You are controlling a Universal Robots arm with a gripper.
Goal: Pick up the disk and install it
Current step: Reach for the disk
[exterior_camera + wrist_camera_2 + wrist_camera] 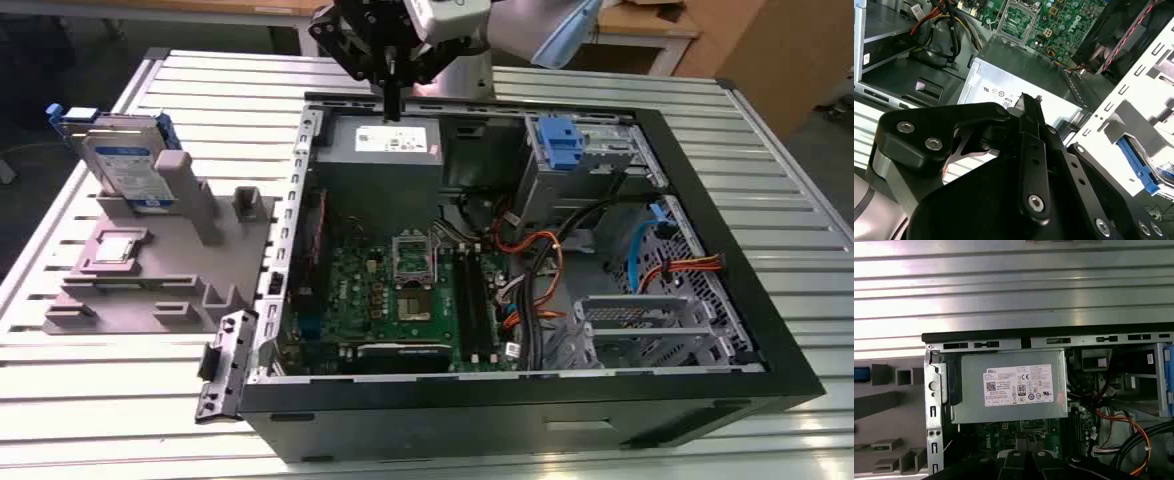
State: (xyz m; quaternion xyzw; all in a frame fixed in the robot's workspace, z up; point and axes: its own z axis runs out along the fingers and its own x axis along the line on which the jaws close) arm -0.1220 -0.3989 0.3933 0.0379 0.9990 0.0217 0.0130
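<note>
arm pose: the arm (534,30) comes in over the far edge of the slatted table (747,130) in the exterior view, with the wrist bent so the gripper (392,108) points straight down

gripper spot: hanging just above the grey power supply (387,140) in the back corner of the open PC case (534,400). I can't see any contact. In the first wrist view the power supply (1009,385) sits right below the gripper (1024,457).

jaws: pressed together with nothing between them. In the second wrist view the fingers (1031,145) read as one black bar.

disk location: the disk (127,165) is well apart from the gripper, parked in a grey fixture (147,270) on the table, to the exterior view's left of the case

disk orientation: standing on edge with the white-and-blue label face towards the camera and the blue frame showing along the top. The long axis looks roughly up-and-down, though it's an awkward angle so I wouldn't swear to it. A grey post (187,195) of the fixture stands just in front of one edge.

inside the case: the motherboard (400,290) lies flat on the floor of it, a metal drive cage (641,320) is on the exterior view's right, and a blue latch piece (555,140) stands upright at the back
</note>
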